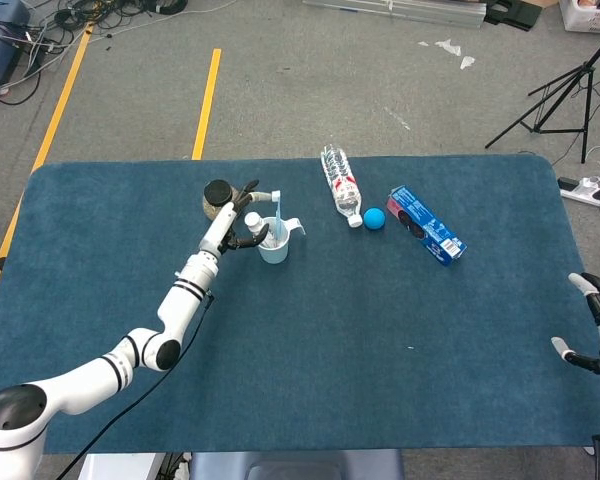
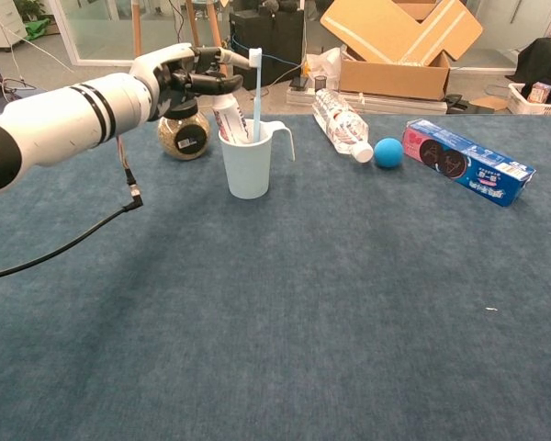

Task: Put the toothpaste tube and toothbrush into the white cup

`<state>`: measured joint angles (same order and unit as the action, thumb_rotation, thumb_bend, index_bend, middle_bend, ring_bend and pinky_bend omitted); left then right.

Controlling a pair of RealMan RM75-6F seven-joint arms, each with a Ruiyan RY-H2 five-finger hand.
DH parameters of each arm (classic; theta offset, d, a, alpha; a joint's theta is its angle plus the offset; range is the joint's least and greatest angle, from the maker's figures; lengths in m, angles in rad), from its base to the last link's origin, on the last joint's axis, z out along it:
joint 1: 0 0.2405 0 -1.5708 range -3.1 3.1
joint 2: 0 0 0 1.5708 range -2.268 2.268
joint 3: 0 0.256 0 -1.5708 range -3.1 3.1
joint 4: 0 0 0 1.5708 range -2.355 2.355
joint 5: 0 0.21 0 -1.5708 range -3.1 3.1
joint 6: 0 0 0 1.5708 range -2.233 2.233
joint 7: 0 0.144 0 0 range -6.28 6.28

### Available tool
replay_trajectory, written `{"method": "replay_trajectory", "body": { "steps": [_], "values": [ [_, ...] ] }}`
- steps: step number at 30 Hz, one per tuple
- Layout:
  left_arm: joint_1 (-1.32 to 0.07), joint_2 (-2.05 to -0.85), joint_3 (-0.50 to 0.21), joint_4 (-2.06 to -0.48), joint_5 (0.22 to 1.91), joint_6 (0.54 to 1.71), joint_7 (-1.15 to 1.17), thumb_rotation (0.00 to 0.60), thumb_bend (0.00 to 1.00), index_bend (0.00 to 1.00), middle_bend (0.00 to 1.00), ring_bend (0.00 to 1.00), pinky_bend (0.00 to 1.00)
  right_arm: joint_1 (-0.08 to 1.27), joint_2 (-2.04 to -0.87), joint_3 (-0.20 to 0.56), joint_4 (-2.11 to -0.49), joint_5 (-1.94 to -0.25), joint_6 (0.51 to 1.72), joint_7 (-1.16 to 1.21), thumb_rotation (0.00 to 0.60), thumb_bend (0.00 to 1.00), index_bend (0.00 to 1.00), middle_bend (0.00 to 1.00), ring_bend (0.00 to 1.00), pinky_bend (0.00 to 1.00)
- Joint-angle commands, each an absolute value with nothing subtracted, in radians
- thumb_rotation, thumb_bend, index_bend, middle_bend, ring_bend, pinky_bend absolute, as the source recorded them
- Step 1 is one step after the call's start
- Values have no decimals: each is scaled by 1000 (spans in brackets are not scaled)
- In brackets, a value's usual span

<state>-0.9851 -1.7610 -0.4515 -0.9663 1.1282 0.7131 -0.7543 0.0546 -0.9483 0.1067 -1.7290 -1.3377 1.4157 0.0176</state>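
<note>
Chest view shows the left robot hand (image 2: 179,78) reaching over the white cup (image 2: 249,162), just one fingertip touching the head end of the toothbrush (image 2: 255,95). The brush stands nearly upright, its long axis close to vertical, the handle end down inside the cup directly below and just ahead of the fingertips. The toothpaste tube (image 2: 230,118) is already in the cup, leaning toward the robot hand's side, right under the palm. So both task things lie within the cup; what remains, by my reading, is only for the fingers to lift clear without dragging the brush out or tipping the cup.

In the head view the left robot hand (image 1: 242,209) sits just beside the cup (image 1: 274,247), with a dark-lidded jar (image 1: 218,198) close behind it. A water bottle (image 1: 342,185), a blue ball (image 1: 374,218) and a blue box (image 1: 426,224) lie well off to its far side. The right robot hand (image 1: 598,322) is at the tabletop (image 1: 380,340) edge, well apart from the cup, empty, fingers spread.
</note>
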Motion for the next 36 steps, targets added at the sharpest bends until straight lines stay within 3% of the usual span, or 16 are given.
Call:
{"method": "replay_trajectory", "body": {
  "steps": [1, 20, 28, 36],
  "values": [
    [-982, -1759, -450, -970, 1133, 714, -760, 600, 418, 230, 0, 0, 0, 55, -948, 107, -1729, -1338, 1415, 17, 600, 139, 166, 133, 178, 540],
    [-968, -1743, -451, -985, 1148, 716, -780, 600, 418, 353, 0, 0, 0, 57, -950, 105, -1730, -1338, 1412, 11, 600, 139, 166, 133, 178, 540],
    [-952, -1715, -444, -1011, 1158, 736, -757, 600, 418, 21, 0, 0, 0, 57, -950, 103, -1730, -1341, 1411, 9, 600, 140, 166, 133, 178, 540],
    [-925, -1660, -435, -1076, 1153, 748, -718, 600, 418, 0, 0, 0, 0, 59, -954, 101, -1730, -1341, 1409, 1, 600, 139, 166, 133, 178, 540]
  ]
}}
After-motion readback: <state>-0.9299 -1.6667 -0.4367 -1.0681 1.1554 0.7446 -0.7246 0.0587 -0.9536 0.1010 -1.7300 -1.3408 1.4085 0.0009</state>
